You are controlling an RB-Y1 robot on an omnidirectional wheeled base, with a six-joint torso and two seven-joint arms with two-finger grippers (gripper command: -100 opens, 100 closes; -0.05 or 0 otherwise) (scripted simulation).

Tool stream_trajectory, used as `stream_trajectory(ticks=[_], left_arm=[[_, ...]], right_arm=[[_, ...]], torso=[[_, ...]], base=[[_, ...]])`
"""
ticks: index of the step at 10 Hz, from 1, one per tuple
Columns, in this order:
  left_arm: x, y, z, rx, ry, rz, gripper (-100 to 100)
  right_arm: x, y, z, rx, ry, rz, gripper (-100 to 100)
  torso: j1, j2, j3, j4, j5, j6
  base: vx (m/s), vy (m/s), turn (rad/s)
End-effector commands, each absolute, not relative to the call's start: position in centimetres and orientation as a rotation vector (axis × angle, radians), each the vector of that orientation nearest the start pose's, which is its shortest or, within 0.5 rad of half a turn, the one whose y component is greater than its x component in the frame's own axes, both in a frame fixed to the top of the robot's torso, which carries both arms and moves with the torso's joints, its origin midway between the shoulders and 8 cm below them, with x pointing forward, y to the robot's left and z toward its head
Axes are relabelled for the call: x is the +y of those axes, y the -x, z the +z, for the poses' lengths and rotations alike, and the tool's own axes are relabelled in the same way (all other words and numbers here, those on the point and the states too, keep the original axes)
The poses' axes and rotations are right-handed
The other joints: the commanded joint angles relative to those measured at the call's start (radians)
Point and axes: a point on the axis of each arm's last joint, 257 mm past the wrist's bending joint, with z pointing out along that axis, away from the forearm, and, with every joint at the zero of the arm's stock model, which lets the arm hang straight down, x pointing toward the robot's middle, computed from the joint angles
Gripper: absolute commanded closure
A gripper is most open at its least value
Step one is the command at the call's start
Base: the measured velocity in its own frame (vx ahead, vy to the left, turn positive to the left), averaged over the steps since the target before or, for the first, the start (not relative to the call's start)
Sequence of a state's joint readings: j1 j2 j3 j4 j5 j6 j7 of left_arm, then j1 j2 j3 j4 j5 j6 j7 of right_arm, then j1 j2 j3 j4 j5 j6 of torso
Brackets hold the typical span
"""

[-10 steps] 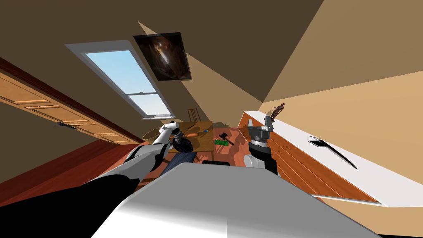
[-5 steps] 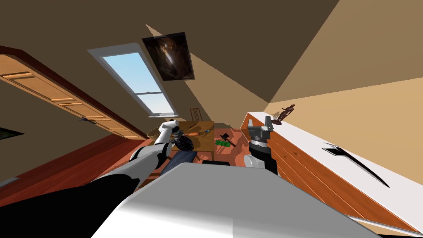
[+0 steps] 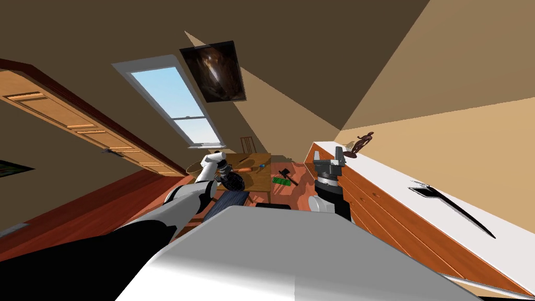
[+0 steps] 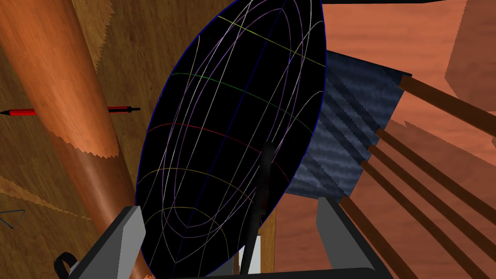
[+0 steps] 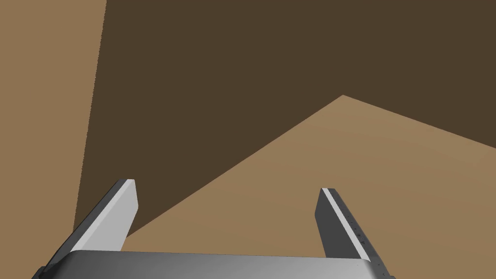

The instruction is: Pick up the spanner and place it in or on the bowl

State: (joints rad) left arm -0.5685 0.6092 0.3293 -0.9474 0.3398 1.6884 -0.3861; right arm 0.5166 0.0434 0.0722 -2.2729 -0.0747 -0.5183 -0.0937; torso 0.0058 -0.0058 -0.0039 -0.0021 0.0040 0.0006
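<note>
The spanner [image 4: 264, 179], as I take the slim dark bar to be, shows against the black inside of the bowl [image 4: 218, 97], running from the gripper's body out towards the bowl's middle. It stands between the fingers of the left gripper [image 4: 227, 206], which are spread wide to either side of it and touch neither it nor the bowl. I cannot tell whether the bar already rests in the bowl or hangs just over it.

In the head view the bowl [image 3: 234, 183] sits left of centre, at the near edge of the wooden table [image 3: 258, 162], with the left gripper [image 3: 224, 170] directly above it. An orange cylinder [image 4: 63, 97] lies on the table just beside the bowl, with a thin red stick [image 4: 118, 109] beyond it. A chair with a dark blue seat [image 4: 353, 121] stands on the near side of the bowl. On the floor, right of the table, lie a hammer [image 3: 285, 173] and a green block [image 3: 280, 180].

The right gripper [image 3: 339, 157] is raised right of centre, its fingers [image 5: 123, 208] apart and empty.

I judge this to be the end of the placing step. The next move calls for lifting the left hand straight away from the bowl without catching the bar or nudging the rim, since the bowl sits so near the table's edge.
</note>
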Motion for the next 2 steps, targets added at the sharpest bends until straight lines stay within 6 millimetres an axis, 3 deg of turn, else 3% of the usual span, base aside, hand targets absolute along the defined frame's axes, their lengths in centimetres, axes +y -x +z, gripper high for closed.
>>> stream_trajectory(ticks=[1,2], left_arm=[[48.01,-40.32,-33.84,2.196,2.219,0.008,0],[48.01,-40.32,-33.84,2.196,2.219,0.008,0]], right_arm=[[-27.12,-34.27,1.94,0.498,-0.782,1.498,0],[-27.12,-34.27,1.94,0.498,-0.782,1.498,0]], torso=[[0.000,0.000,0.000,0.000,0.000,0.000],[0.000,0.000,0.000,0.000,0.000,0.000]], base=[[0.000,0.000,0.000],[0.000,0.000,0.000]])
